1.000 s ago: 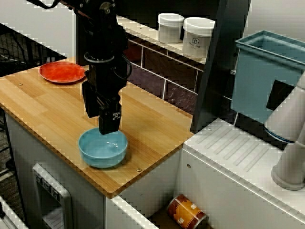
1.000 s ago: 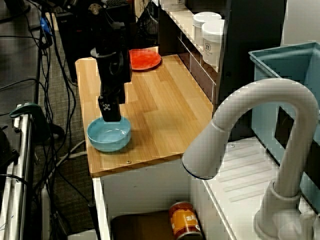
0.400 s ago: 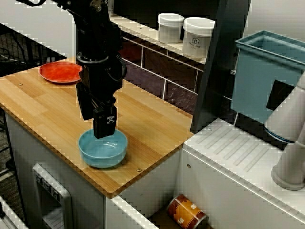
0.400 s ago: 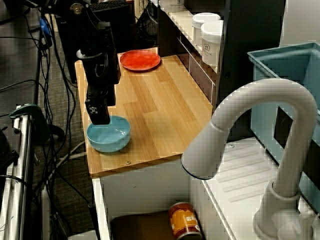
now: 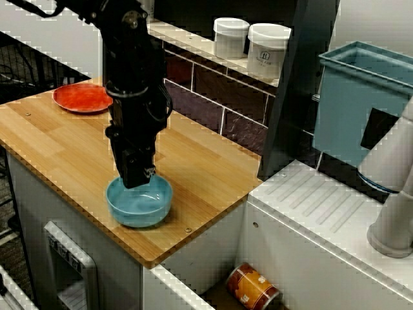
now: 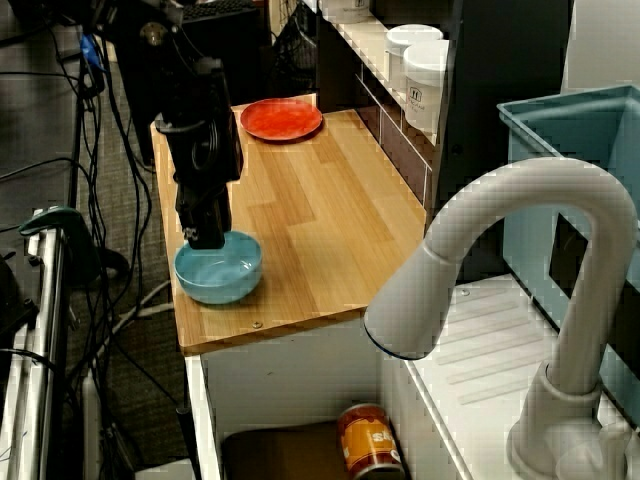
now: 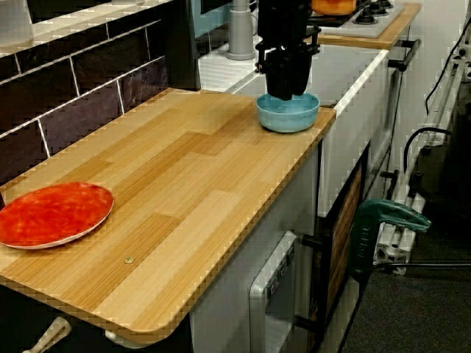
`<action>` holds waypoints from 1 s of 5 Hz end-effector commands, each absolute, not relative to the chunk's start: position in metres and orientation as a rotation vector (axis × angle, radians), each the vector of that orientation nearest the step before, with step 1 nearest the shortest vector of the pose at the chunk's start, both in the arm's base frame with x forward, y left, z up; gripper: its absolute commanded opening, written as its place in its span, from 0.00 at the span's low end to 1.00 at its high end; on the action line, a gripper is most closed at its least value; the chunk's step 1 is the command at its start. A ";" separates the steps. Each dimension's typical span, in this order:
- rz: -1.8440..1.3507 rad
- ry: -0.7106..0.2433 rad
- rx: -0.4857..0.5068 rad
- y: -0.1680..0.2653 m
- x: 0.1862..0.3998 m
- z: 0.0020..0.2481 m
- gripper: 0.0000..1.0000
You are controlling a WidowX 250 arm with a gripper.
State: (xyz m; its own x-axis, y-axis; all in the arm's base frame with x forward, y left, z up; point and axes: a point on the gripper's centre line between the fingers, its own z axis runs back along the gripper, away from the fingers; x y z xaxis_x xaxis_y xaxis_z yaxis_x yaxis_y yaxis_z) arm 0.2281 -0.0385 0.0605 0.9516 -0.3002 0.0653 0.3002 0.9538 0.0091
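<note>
Right at the pincer (image 5: 135,182) tip, rim of the blue bowl (image 5: 145,205); pincer opening indiscernible.

arm: 1, black, wrist upright above the bowl (image 5: 143,214) | gripper (image 5: 134,183): points straight down, tips at the bowl's rim | jaws: gap not discernible

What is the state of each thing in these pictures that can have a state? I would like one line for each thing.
claw: down at the blue bowl's rim; open or shut cannot be told
blue bowl: upright, empty, on the wooden counter
red plate: lying flat, empty
white jar: upright, lid on
second white jar: upright, lid on
can: lying on its side
faucet: no water seen running
</note>
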 end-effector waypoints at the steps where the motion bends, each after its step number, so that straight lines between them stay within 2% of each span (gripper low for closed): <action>1: -0.330 -0.077 0.030 -0.044 0.219 0.045 0.00; 3: -0.312 -0.053 0.031 -0.048 0.229 0.034 0.00; 5: -0.283 -0.037 0.024 -0.047 0.258 0.033 0.00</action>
